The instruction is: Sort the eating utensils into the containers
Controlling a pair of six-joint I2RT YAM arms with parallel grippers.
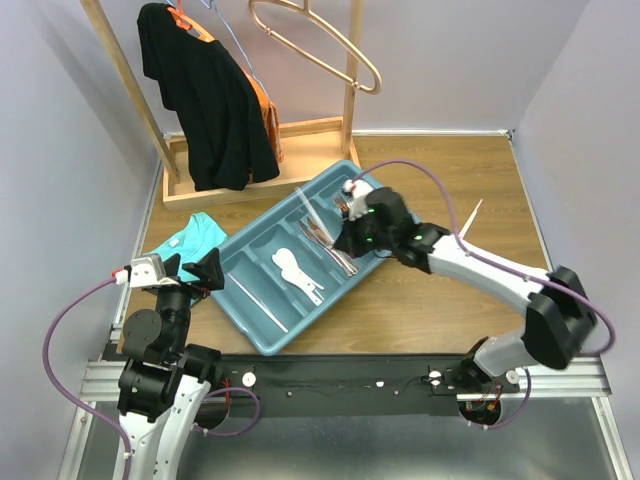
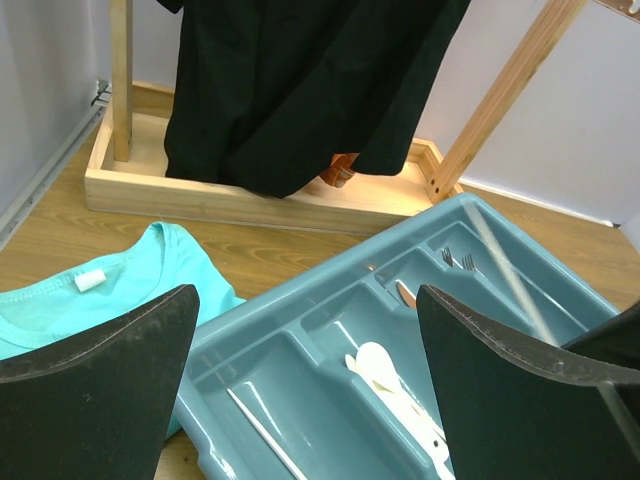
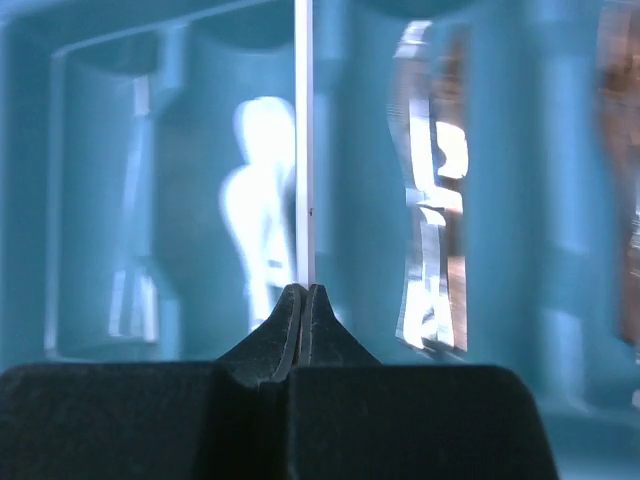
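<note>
Starting at the left, the left gripper [image 1: 190,268] hangs just beside the teal cutlery tray [image 1: 275,335], fingers [image 2: 100,390] spread wide around nothing. Its wrist view makes out forks [image 2: 458,261] in a far compartment, beyond white spoons [image 2: 385,370]. Further right, the right gripper [image 1: 345,232] hovers over the tray. Its wrist view shows the jaws pinched tight on a pale chopstick [image 3: 304,180], between blurred spoons and knives [image 3: 430,220]. Overhead, a second chopstick [image 1: 470,218] lies on the table [image 1: 440,310].
</note>
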